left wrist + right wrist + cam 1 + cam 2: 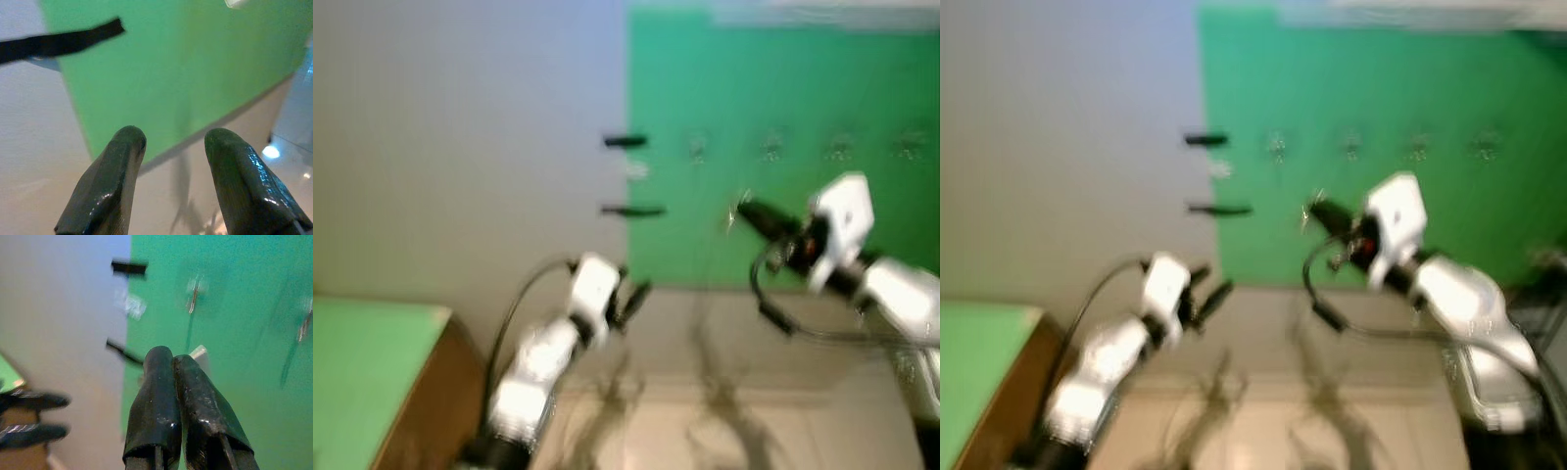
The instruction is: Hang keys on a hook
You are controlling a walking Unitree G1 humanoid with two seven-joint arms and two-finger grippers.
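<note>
A small pale, glinting object, too blurred to identify as keys [741, 208], shows at the tip of the right gripper [750, 211], whose fingers are pressed together, raised before the green board [783, 88]. It sits just below a row of metal hooks [771, 147] on that board. The left gripper [168, 147] is lower, its fingers apart and holding nothing, near the board's left edge. A green-topped table [362, 362] stands at the far left.

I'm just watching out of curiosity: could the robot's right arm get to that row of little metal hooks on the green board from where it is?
Probably yes. The right gripper is raised before the green board, just below the hooks, and nothing stands between them.
</note>
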